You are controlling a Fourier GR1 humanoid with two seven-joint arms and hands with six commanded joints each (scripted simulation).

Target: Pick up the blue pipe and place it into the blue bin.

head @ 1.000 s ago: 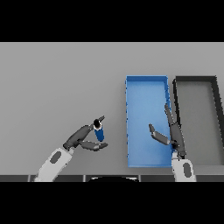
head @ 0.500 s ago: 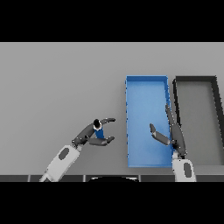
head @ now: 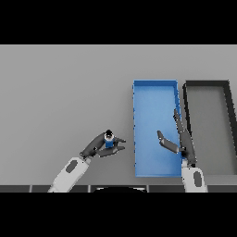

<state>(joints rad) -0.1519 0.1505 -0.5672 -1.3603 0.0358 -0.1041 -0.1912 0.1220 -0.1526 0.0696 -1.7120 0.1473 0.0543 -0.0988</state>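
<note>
Gripping blue pipe point(head: 109, 141), left hand point(head: 97, 146) beside blue bin point(head: 154, 86).

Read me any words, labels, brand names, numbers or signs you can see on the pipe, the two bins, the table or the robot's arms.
None: no readable text anywhere in the head view.
blue pipe, held in the left hand: no marking.
blue bin: plain walls and floor.
dark bin: plain.
grey table: bare of writing.
right hand, over the blue bin: no label.
</note>
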